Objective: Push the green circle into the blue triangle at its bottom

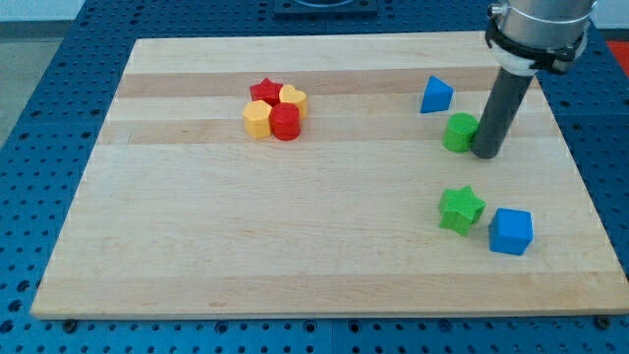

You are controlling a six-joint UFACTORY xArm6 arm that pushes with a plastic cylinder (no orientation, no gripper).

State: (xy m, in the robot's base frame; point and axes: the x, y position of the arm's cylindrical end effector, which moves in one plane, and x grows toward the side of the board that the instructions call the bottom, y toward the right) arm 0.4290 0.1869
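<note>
- My tip (485,153) is sitting right against the green circle (459,132), on the side facing the board's right edge; no jaws here, just a bare rod, so nothing to spread or pinch
- Green circle is lying near the right edge, just below the blue triangle (436,95), small gap btwn them
- Tip is probably placed wrong for an upward shove; I'm judging it needs to get under the circle
- Room: green star (461,208) & blue cube (511,231) are sitting toward the bottom-right corner, well clear
- Red/yellow cluster (275,110) is far off, top-middle
</note>
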